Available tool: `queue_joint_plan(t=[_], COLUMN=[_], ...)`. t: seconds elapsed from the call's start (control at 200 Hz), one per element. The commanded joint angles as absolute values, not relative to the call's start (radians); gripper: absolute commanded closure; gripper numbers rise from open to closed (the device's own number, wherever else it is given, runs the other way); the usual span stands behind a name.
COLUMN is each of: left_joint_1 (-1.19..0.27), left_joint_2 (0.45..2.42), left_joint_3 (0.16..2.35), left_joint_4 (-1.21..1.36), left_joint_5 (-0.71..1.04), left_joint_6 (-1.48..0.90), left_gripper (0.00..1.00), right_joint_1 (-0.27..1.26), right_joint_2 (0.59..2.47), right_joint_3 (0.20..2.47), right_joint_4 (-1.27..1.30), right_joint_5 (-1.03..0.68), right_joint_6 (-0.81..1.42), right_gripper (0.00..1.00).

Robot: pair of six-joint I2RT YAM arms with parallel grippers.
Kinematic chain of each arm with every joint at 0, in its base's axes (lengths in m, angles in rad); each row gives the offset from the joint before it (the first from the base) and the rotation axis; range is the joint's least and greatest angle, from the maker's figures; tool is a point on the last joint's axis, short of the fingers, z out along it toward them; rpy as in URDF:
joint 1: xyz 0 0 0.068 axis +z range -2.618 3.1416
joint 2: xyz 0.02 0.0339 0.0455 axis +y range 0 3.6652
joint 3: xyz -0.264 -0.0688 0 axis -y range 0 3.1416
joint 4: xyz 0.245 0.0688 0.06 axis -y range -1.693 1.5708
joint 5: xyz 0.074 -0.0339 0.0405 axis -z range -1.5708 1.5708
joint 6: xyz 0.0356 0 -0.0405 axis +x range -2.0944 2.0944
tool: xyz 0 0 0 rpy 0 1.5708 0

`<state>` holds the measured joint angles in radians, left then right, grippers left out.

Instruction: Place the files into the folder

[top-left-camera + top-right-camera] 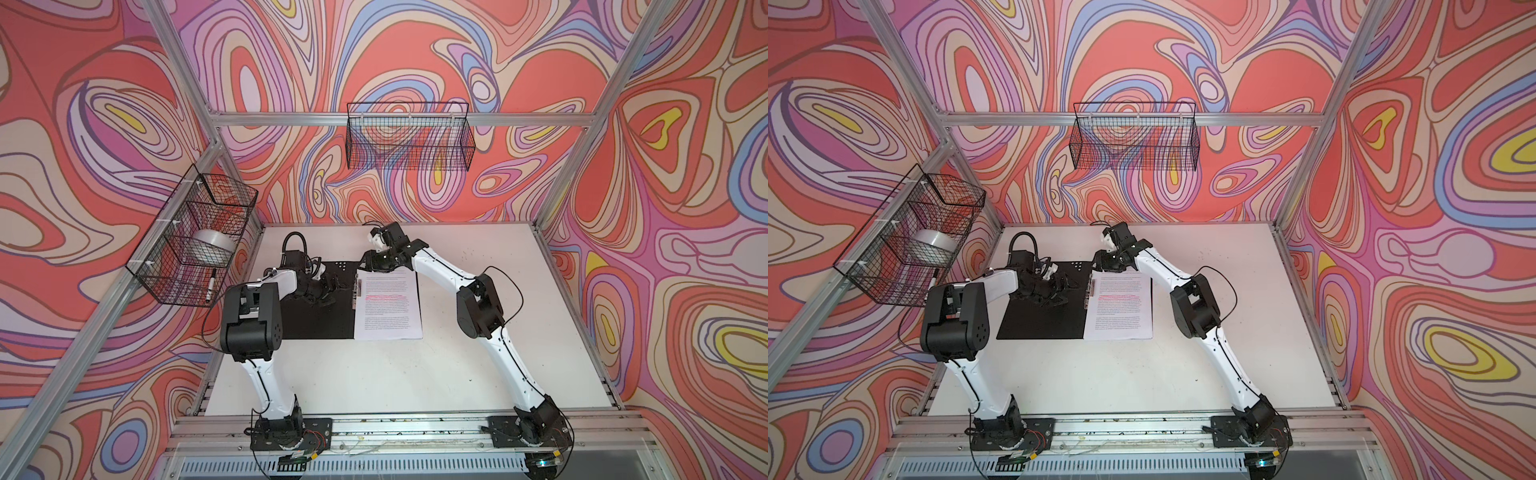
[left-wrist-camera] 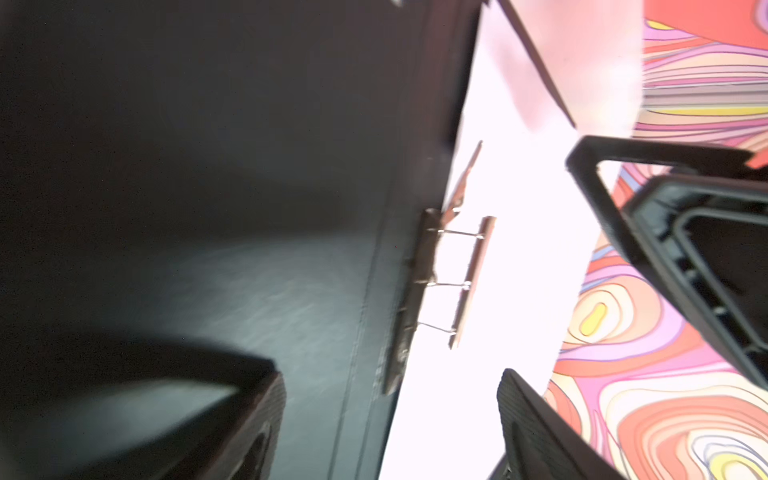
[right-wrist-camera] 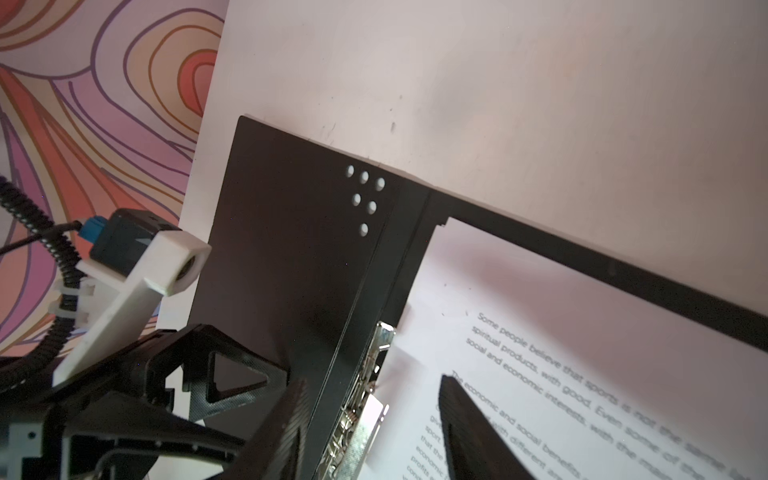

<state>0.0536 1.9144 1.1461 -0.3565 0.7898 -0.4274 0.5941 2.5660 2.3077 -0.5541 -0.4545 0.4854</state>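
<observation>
Find the folder lying open and flat on the surface, black inside up, with the files squared on its right half, inner edge at the clip. Note the left jaws parted and empty, low over the bare left half beside the clip. Note the right jaws also parted, straddling the clip's far end, gripping nothing. Probably time to fasten the sheets: press the clip down squarely, without dragging paper. Pin the stack near the spine meanwhile. Check for the inner edge fully under the bar before closing the cover.
</observation>
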Motion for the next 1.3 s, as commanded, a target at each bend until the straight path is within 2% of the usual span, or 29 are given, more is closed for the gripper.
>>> queue_joint_plan(t=[0.0, 0.331, 0.621, 0.796, 0.911, 1.092, 1.292], left_joint_1=[0.016, -0.032, -0.114, -0.124, -0.086, 0.049, 0.091], left_joint_2=[1.965, 2.048, 2.059, 2.018, 1.949, 1.857, 1.846], left_joint_3=[1.123, 1.183, 1.145, 1.134, 1.155, 1.145, 1.112], left_joint_4=[-0.270, -0.212, -0.115, -0.101, -0.249, -0.376, -0.387], left_joint_5=[0.858, 0.870, 0.892, 0.947, 0.967, 0.916, 0.895], left_joint_6=[-0.507, -0.544, -0.619, -0.627, -0.485, -0.349, -0.338], left_gripper=[0.19, 0.18, 0.17, 0.16, 0.15, 0.15, 0.15], right_joint_1=[0.572, 0.560, 0.524, 0.492, 0.482, 0.482, 0.482], right_joint_2=[2.441, 2.338, 2.343, 2.378, 2.430, 2.528, 2.572], right_joint_3=[2.230, 2.181, 2.152, 2.138, 2.166, 2.259, 2.259], right_joint_4=[-0.503, -0.550, -0.559, -0.550, -0.547, -0.592, -0.538], right_joint_5=[-0.419, -0.379, -0.380, -0.446, -0.543, -0.659, -0.747], right_joint_6=[0.516, 0.494, 0.517, 0.520, 0.505, 0.480, 0.499], right_gripper=[0.47, 0.46, 0.46, 0.46, 0.46, 0.46, 0.47])
